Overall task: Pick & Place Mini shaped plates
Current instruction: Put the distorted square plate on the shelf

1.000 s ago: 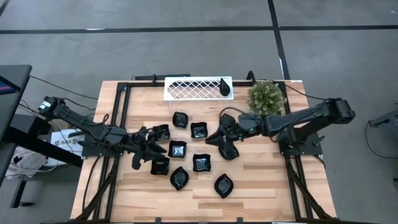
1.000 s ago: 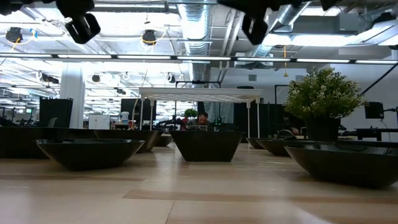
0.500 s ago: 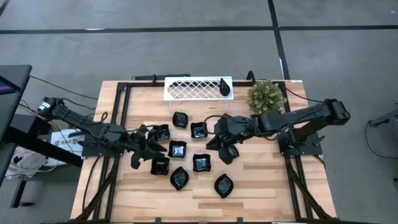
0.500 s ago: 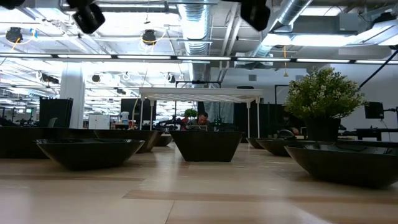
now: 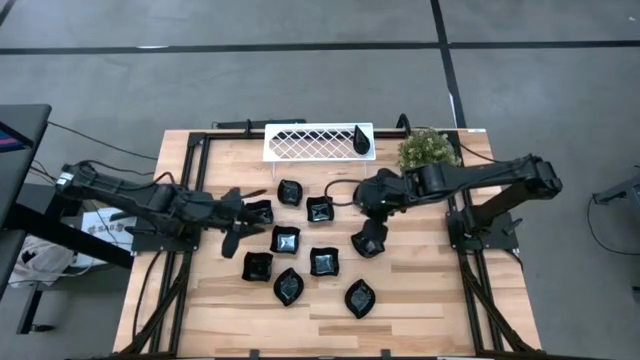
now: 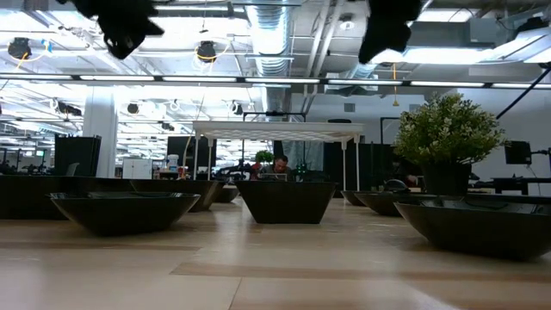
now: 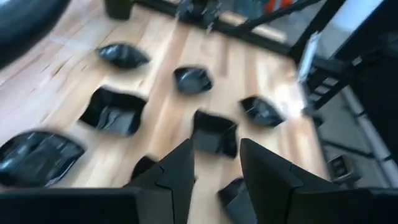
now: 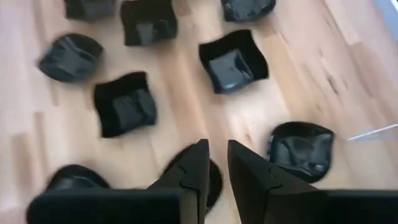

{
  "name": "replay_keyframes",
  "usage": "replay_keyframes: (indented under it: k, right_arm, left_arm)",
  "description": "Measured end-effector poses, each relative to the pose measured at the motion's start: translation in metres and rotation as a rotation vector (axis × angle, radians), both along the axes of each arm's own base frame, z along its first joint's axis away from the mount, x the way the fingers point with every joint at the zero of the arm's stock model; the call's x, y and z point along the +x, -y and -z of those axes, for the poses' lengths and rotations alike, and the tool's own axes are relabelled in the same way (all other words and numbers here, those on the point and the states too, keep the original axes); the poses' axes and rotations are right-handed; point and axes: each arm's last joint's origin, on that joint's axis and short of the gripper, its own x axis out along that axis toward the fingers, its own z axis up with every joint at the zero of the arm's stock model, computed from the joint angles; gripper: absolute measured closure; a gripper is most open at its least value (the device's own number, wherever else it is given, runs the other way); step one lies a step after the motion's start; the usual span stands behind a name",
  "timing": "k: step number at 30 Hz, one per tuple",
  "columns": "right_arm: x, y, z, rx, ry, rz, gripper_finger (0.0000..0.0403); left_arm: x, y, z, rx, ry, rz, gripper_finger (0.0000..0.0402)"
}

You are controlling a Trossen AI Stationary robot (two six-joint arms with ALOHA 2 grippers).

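Nine small glossy black plates lie spread on the bare wood of the table, in a loose cluster around its middle. Their shapes are mixed: square ones with upturned corners, and leaf or teardrop ones. All nine sit apart from one another.

A white lattice tray lies at the far edge of the table. One more black teardrop plate rests on its right end. A small green plant stands just right of the tray.

The left gripper hangs above the left side of the cluster, just beside the square plate at that edge. In the left wrist view its fingers stand apart with a clear gap, and nothing is between them. Several plates show on the wood beyond the fingertips.

The right gripper hangs above the table between the upper square plate and the plant, near a rounded plate. In the right wrist view its fingers stand close together with a narrow gap, and nothing is pinched. A dark plate lies on the wood directly beyond them.

In the low view both arms show only as dark shapes at the upper edge, clear of the table.
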Motion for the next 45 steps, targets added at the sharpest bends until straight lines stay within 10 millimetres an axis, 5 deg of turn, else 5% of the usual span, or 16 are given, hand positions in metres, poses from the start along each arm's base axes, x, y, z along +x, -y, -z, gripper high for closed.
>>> replay_keyframes:
  k: [13, 20, 30, 45]
  right_arm:
    - [0.006, 0.016, 0.046, -0.001, 0.024, 0.107, 0.0348]
    - [0.025, 0.018, 0.057, -0.004, 0.209, 0.093, 0.0348]
    - [0.069, 0.013, 0.091, -0.142, 0.19, -0.094, 0.0348]
    - [0.103, 0.016, 0.123, -0.07, 0.059, -0.166, 0.0305]
  left_arm:
    - [-0.015, -0.007, 0.046, 0.018, -0.196, -0.072, 0.0271]
    - [-0.017, -0.008, 0.058, -0.001, -0.189, -0.089, 0.0271]
    - [-0.005, -0.005, 0.045, -0.096, 0.028, -0.104, 0.0271]
    - [-0.004, -0.004, 0.045, -0.116, 0.037, -0.112, 0.0271]
